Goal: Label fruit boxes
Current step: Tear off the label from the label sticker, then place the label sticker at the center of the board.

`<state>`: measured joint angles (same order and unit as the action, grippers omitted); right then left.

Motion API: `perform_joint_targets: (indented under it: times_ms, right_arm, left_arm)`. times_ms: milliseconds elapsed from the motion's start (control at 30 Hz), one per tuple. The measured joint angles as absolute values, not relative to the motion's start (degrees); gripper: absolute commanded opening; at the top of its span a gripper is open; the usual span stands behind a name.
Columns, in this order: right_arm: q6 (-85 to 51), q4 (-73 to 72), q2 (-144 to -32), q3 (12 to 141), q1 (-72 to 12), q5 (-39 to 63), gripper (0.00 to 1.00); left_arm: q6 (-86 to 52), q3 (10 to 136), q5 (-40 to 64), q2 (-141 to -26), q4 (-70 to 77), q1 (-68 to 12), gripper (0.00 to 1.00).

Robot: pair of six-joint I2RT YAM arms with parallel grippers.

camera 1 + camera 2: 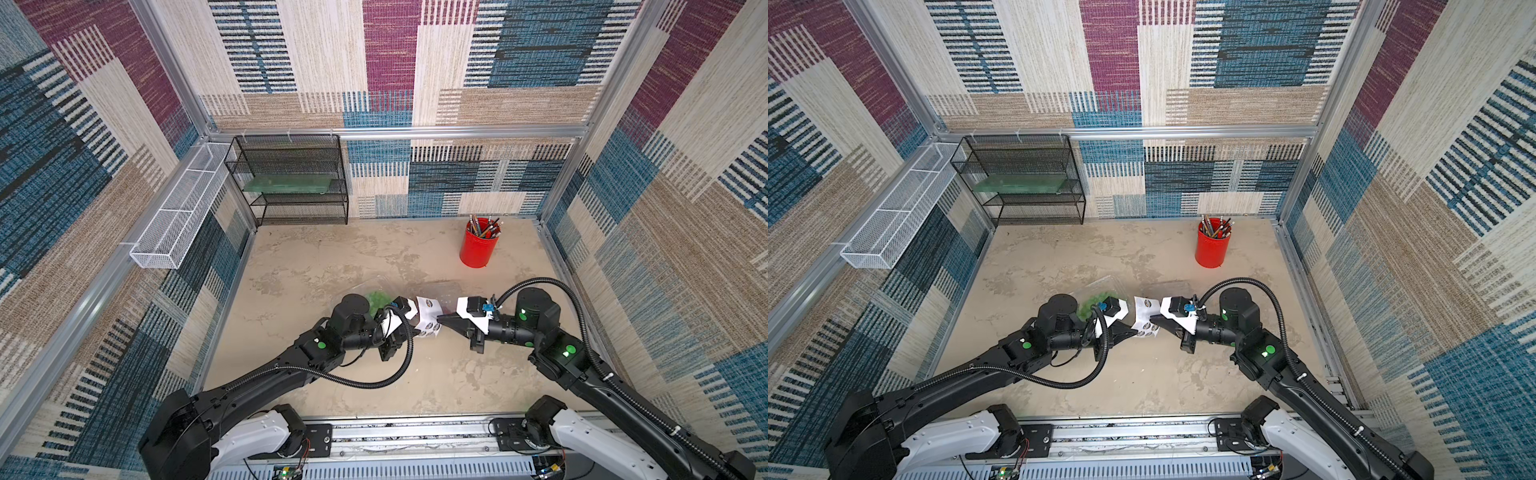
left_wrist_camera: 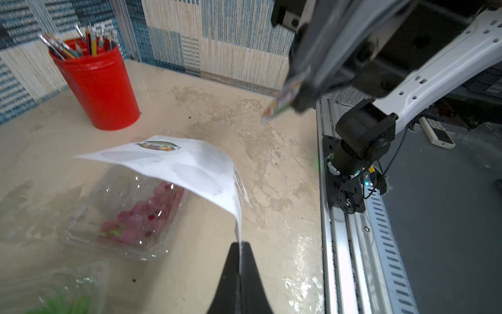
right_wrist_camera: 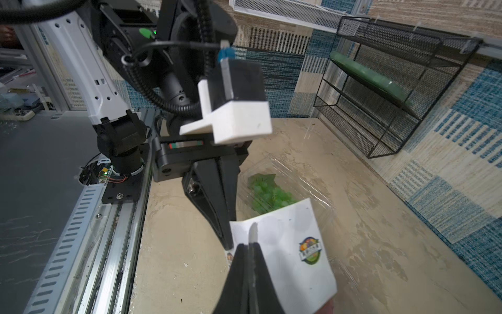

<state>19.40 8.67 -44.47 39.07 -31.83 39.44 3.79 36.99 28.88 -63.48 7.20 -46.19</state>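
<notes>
Walls (image 1: 390, 54): patched in blue, magenta and beige, with striped blocks.
Worktop (image 1: 332, 257): mottled beige.
Pencil cup (image 1: 478, 248): red.
Sticker sheet (image 2: 184, 163): white, printed with multicoloured stickers.
Green-grape punnet (image 3: 304, 185): clear, green fruit seen inside.
Red-grape punnet (image 2: 108, 190): clear, pink-red fruit seen inside.
Mesh rack (image 1: 291, 178): black.
Mesh basket (image 1: 178, 208): white.

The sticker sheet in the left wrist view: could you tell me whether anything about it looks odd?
Yes: the sticker sheet hangs curled in mid-air, pinched at one edge by the left hand, not flat on the table. The right hand holds one sticker apart from it.
</notes>
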Motion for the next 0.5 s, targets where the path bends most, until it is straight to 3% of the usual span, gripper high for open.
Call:
perform_joint_targets:
  times_ms: [167, 500]
  right_arm:
    - [12.47, 7.03, -46.15, 39.48, -25.91, 43.2, 0.0]
    - [5.8, 4.49, -48.53, 39.13, -23.75, 45.98, 0.0]
  left_arm:
    - [-4.73, 32.29, 31.24, -64.14, 7.94, -46.74, 0.0]
    - [-11.66, 31.48, 37.67, -70.63, 7.11, -48.66, 0.0]
